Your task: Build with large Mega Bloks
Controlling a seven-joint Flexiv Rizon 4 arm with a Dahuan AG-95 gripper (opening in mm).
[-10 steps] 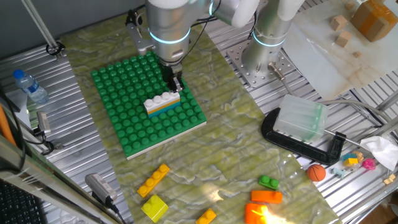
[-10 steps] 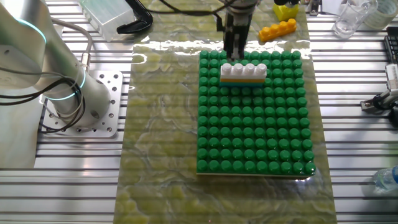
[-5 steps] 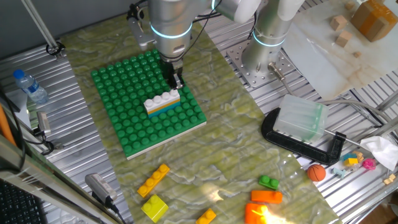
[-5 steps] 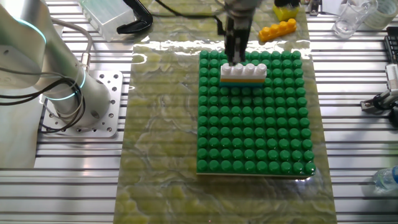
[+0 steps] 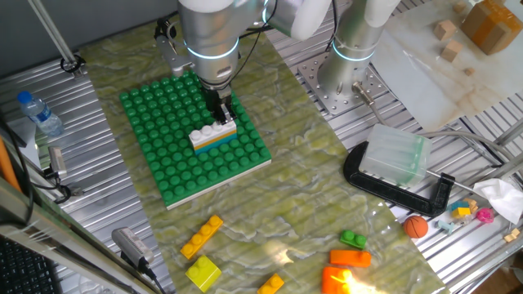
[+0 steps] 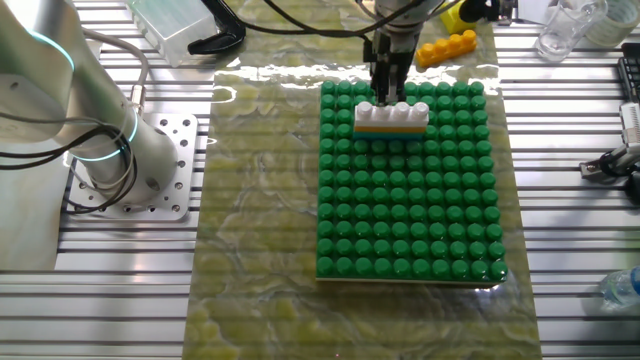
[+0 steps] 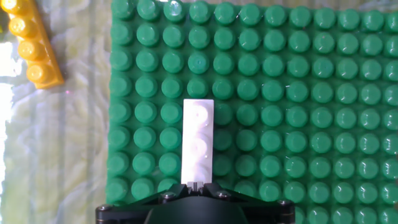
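Since a second ago the gripper (image 5: 221,113) has slid a little sideways along the white brick (image 5: 213,131), and it still hangs near one end of the brick. Nothing else has moved.

That white brick is a bar with four bumps. It sits on top of a yellow-orange brick (image 5: 216,139) and a thin cyan brick (image 5: 217,144), making a small stack. The stack stands on the big green bumpy board (image 5: 163,155), close to the board's far edge when seen from the other fixed view. In the hand view the white brick points straight out from under the hand.

The fingers (image 6: 388,80) point down right at the brick's top. They are very close to it, and they are pressed together, but I cannot tell if they touch the brick.

More bricks lie loose on the mat (image 5: 302,204): a long yellow one (image 5: 201,237), a short yellow one (image 5: 203,273), a green one (image 5: 353,240) and an orange one (image 5: 350,258).
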